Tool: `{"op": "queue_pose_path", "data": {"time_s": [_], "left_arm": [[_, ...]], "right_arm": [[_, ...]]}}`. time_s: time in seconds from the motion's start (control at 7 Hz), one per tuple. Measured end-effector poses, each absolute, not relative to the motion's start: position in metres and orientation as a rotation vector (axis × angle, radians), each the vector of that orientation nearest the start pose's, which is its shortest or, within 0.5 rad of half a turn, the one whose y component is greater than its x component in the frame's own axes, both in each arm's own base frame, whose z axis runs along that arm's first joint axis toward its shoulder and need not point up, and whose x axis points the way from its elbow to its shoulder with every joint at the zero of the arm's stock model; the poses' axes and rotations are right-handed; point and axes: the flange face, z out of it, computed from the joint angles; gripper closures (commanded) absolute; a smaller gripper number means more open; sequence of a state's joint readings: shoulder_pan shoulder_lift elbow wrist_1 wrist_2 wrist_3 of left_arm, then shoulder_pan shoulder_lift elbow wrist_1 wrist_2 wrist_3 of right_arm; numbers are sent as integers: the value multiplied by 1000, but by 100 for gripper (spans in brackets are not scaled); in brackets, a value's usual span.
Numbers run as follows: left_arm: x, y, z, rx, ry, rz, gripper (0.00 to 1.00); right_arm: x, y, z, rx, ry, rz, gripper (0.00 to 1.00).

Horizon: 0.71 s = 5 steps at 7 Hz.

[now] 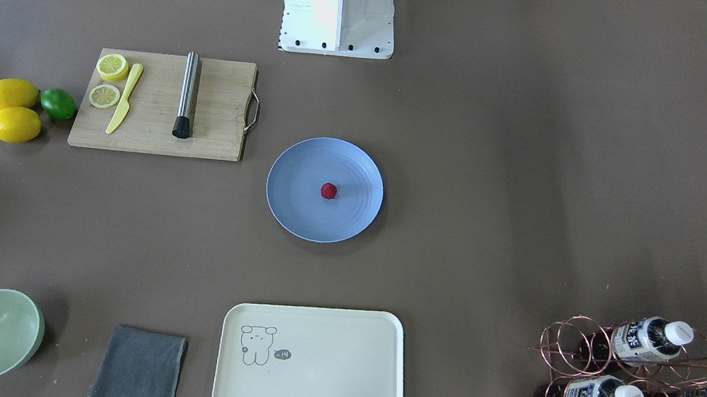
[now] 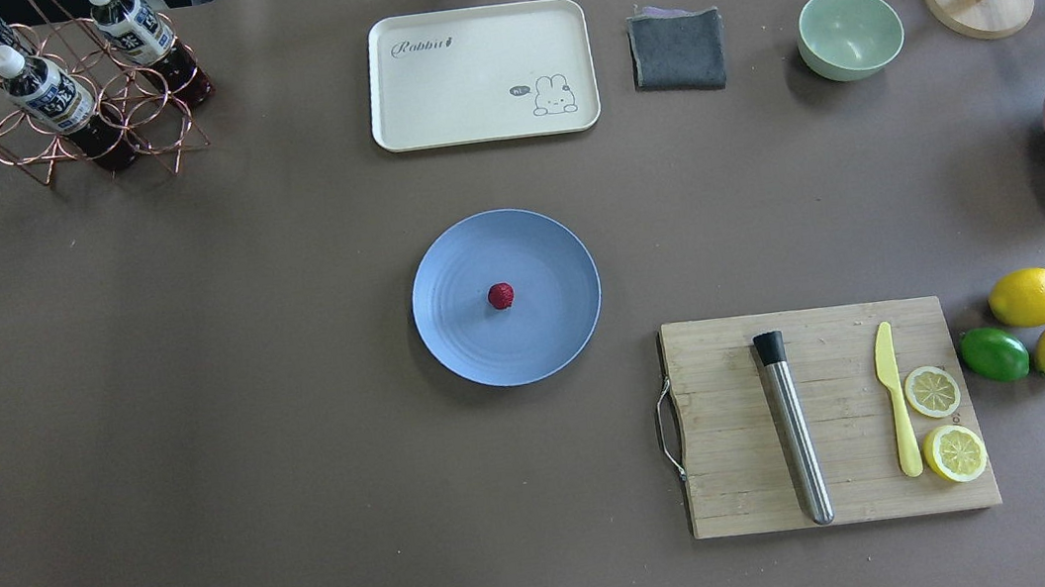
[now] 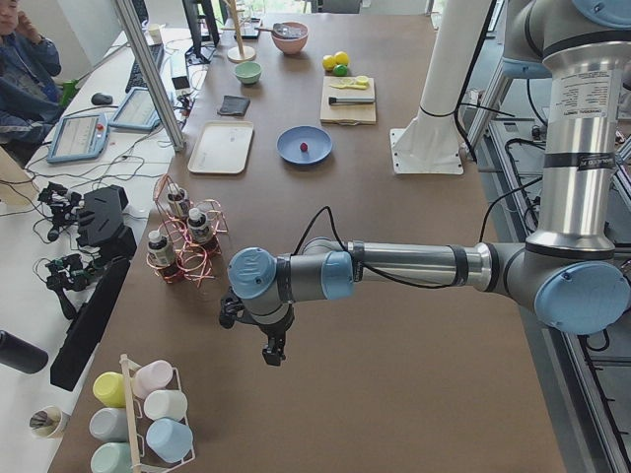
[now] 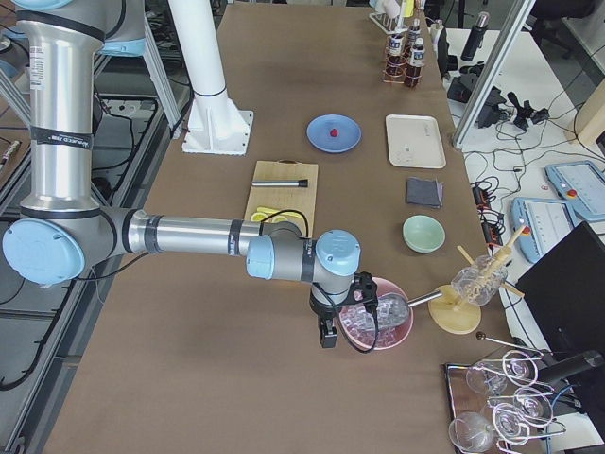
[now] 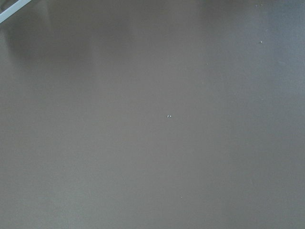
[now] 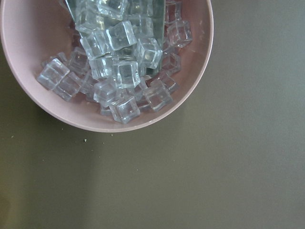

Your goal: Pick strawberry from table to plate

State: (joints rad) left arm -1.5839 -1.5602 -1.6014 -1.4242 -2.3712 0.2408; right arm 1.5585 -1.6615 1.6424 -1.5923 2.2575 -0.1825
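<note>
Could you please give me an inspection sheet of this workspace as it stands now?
Surface: brown table, a few specks.
Job's things: strawberry lies near the middle of the plate.
Clutter: cutting board, tray, cloth, green bowl, bottle rack, ice bowl.
Grippers: left gripper and right gripper hang over the table's ends; open or shut cannot be told.
Cables: black cable loops over the left arm.
Surroundings: person seated at a side desk.

Strawberry (image 2: 501, 296) on the middle of the plate (image 2: 468, 340), centre of the table (image 2: 193, 374). Beyond the plate, tray (image 2: 481, 74), then cloth (image 2: 677, 50) and bowl (image 2: 850, 34) to its right, bottle rack (image 2: 76, 109) far left. Nearer, right of the plate, cutting board (image 2: 728, 428), lemons (image 2: 1029, 297) and lime (image 2: 994, 354) just beside its right edge.
</note>
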Motion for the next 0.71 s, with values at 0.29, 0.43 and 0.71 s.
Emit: {"op": "queue_pose_path", "data": {"time_s": [0.29, 0.43, 0.71], "left_arm": [[-70, -476, 662, -17, 808, 161, 1], [-71, -475, 661, -14, 808, 159, 1], [-72, -473, 659, -9, 807, 159, 1]], "right_arm": [[65, -450, 675, 19, -689, -172, 0], [65, -450, 675, 19, -689, -172, 0], [65, -450, 675, 19, -689, -171, 0]]}}
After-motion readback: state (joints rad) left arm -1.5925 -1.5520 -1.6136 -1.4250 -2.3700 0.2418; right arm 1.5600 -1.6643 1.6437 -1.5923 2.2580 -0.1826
